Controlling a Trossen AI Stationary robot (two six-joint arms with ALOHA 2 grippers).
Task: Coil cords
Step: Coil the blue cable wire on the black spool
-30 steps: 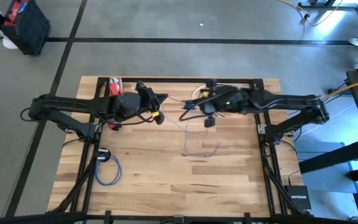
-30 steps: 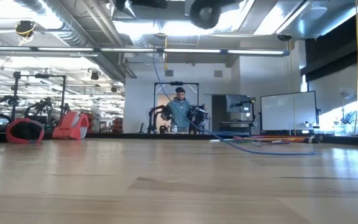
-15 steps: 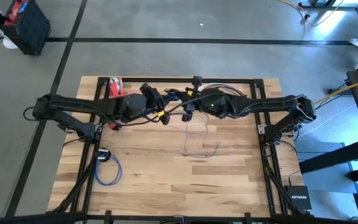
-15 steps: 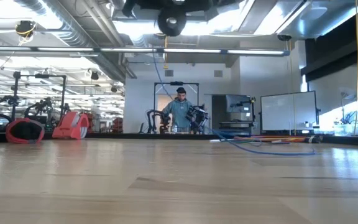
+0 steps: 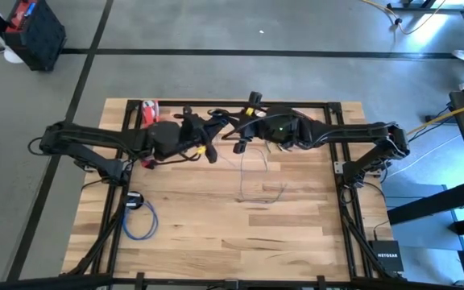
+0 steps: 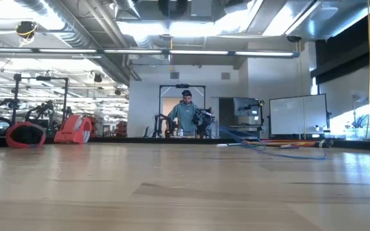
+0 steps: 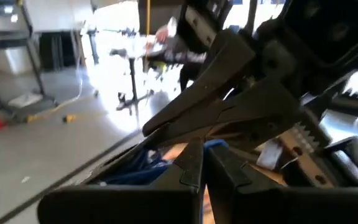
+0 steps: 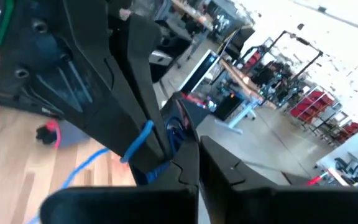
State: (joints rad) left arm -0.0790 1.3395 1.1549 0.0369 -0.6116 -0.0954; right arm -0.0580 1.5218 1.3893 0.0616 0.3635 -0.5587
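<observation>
The blue cord is held up in the air over the back middle of the table, pinched between the two grippers, and a pale loop of thin cord lies on the wood below. A second ago the right gripper was well apart from the left gripper; now it has swung in and their tips almost touch. Both are pressed together on the cord, which looks like a handover or a fresh turn of the coil. Another blue cord lies coiled near the table's left edge.
</observation>
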